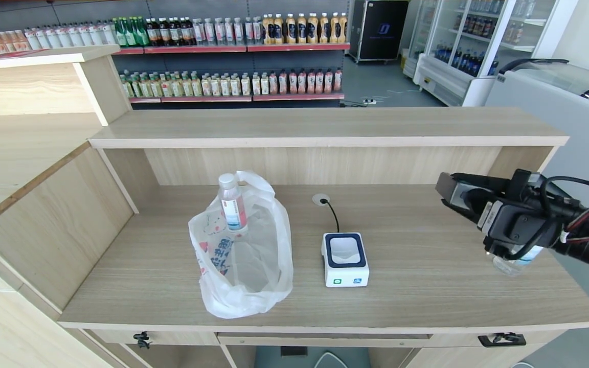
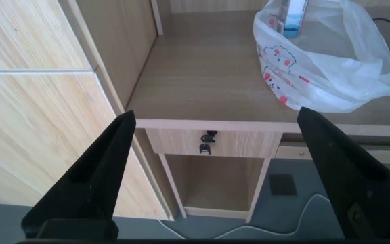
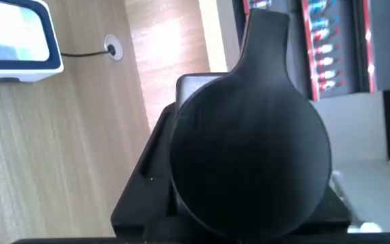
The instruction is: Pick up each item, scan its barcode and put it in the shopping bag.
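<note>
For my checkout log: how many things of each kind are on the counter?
Shopping bag: 1
Barcode scanner: 1
Water bottles: 2, one in the bag, one at the far right
Total: 4

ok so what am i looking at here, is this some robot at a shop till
Yes, a two-armed robot at a shop counter. The wide picture comes from a camera on its head, the other two from cameras on its wrists. On the counter stand a white shopping bag with a water bottle upright in it, and a small barcode scanner beside it. The right gripper hangs over the counter's right end, with a second clear bottle showing just under that arm; whether it grips anything is hard to tell. The left gripper is open and empty, low in front of the counter.
</note>
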Robot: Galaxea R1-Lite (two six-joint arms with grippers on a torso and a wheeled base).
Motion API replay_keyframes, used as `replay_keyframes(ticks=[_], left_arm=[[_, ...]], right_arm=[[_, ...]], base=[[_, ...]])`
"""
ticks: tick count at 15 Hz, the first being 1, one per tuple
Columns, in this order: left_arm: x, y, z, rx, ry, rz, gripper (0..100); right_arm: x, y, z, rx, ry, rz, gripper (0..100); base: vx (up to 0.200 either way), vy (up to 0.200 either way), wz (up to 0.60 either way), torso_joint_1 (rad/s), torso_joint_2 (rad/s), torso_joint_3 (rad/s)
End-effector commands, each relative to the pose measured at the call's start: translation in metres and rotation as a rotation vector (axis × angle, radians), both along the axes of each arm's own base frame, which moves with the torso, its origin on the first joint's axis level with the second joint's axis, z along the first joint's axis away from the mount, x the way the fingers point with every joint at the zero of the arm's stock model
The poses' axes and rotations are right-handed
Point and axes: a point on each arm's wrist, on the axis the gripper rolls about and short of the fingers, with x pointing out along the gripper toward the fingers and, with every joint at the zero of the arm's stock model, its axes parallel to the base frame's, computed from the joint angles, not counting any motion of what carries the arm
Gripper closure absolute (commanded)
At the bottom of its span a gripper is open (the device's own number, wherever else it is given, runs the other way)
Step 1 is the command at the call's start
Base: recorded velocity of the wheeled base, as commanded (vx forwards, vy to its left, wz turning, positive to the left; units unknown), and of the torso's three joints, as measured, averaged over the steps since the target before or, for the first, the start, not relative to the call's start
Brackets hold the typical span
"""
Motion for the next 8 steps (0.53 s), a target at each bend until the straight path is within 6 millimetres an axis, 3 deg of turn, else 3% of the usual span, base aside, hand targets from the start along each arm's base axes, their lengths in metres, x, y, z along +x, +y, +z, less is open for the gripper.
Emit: replay_keyframes(ticks=[1,5,8], left_arm=[[0.000,0.000,0.000,-0.001,0.001,0.001,0],[0.000,0.000,0.000,-0.001,0.001,0.001,0],[0.000,0.000,0.000,-0.001,0.000,0.001,0]], right_arm=[[-0.033,0.035,0.020,-0.130,-0.207,0.171,100],[-0.065,0.081,0.024,-0.450,-0.602,0.396,100],[-0.080,0.098,0.038,-0.497,-0.889,0.414,100]], base=[[0.000,0.000,0.00,0.000,0.00,0.000],[0.000,0.000,0.00,0.000,0.00,0.000],[0.000,0.000,0.00,0.000,0.00,0.000]])
